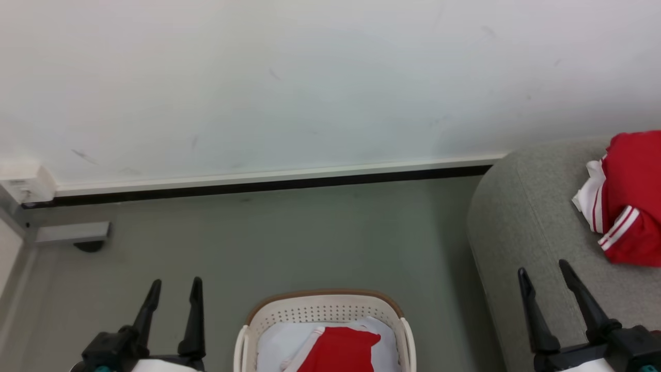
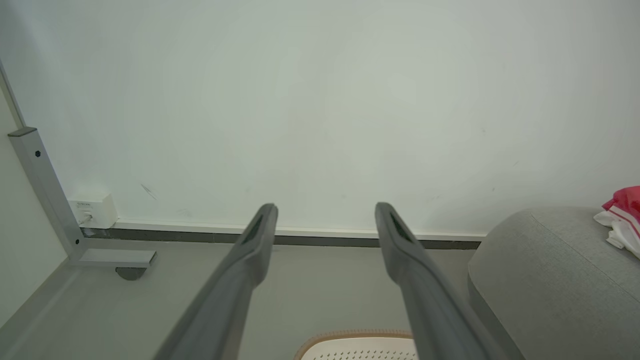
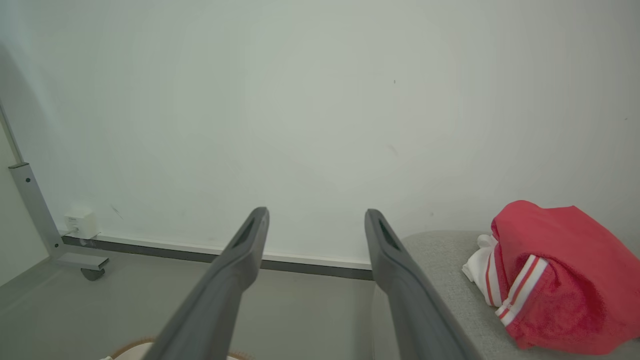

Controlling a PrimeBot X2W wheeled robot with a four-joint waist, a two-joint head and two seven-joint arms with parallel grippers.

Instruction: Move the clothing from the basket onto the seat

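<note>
I see my left fingers (image 1: 194,315) at lower left and my right fingers (image 1: 583,295) at lower right, both pairs spread apart, holding nothing. A red garment (image 1: 341,349) lies in the basket (image 1: 325,295) at bottom centre; another red piece (image 1: 630,196) rests on the seat (image 1: 521,217) at the right edge

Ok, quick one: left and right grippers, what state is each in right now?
Left gripper: open, holding nothing.
Right gripper: open, holding nothing.
</note>
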